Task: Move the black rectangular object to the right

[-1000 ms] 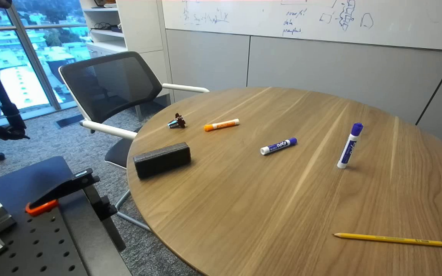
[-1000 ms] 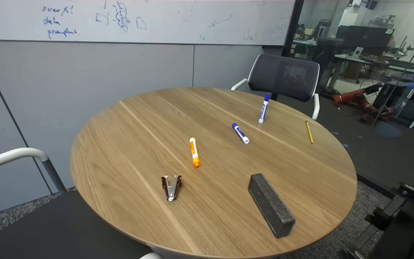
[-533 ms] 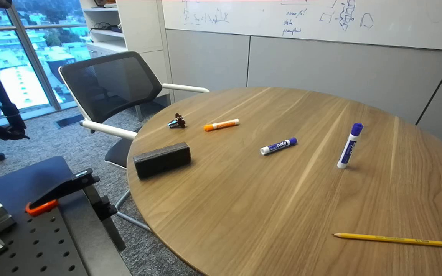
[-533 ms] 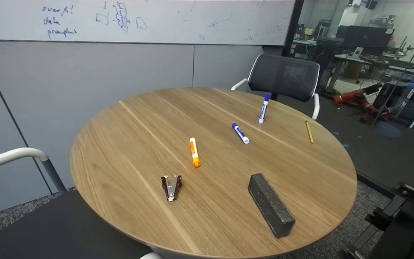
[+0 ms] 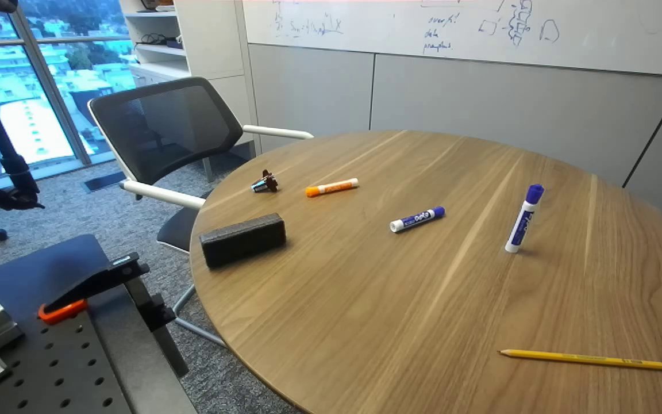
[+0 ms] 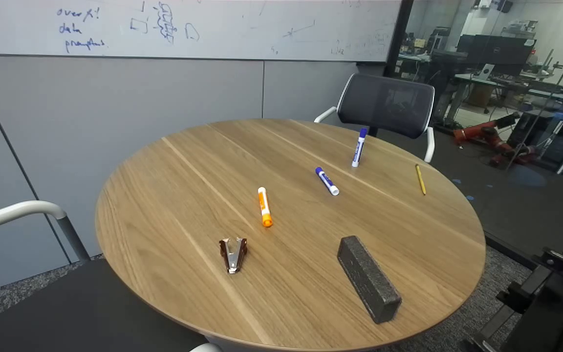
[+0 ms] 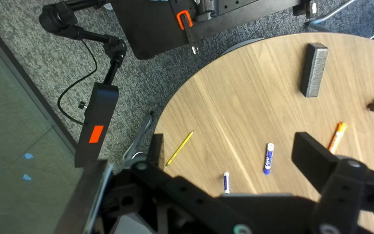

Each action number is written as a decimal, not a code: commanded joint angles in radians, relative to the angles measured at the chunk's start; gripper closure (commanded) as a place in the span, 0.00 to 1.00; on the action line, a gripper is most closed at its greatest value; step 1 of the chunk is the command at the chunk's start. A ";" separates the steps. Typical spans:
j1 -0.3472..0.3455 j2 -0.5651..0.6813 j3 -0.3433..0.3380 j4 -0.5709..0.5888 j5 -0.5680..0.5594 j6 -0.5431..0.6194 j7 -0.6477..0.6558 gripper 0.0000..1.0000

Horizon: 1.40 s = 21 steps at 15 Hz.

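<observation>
The black rectangular object, a matte oblong block, lies on the round wooden table near its edge. It shows in both exterior views (image 5: 243, 240) (image 6: 368, 279) and at the upper right of the wrist view (image 7: 314, 70). My gripper (image 7: 230, 143) shows only in the wrist view, with its two black fingers wide apart and nothing held between them. It is above the table, apart from the block, which appears beyond the right finger and higher in the picture. No part of the block is covered.
On the table (image 5: 365, 299) are an orange marker (image 6: 265, 208), a lying blue marker (image 6: 327, 181), an upright blue marker (image 6: 358, 148), a yellow pencil (image 7: 179, 148) and a staple remover (image 6: 233, 255). Chairs (image 5: 170, 126) (image 6: 385, 105) stand at the table. A black perforated bench (image 5: 61, 368) is beside it.
</observation>
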<state>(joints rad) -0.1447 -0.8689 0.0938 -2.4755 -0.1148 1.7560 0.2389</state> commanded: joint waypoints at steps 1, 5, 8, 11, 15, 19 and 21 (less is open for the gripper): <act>0.015 0.002 -0.010 0.002 -0.009 -0.003 0.009 0.00; 0.015 0.002 -0.010 0.002 -0.009 -0.003 0.009 0.00; 0.015 0.002 -0.010 0.002 -0.009 -0.003 0.009 0.00; 0.023 0.037 0.008 -0.009 0.007 0.037 0.036 0.00; 0.034 0.225 0.058 0.015 0.019 0.182 0.089 0.00; 0.077 0.464 0.120 0.024 0.010 0.361 0.153 0.00; 0.105 0.596 0.150 0.047 0.003 0.424 0.196 0.00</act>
<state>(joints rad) -0.0761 -0.4606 0.2116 -2.4920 -0.1030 2.1100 0.3737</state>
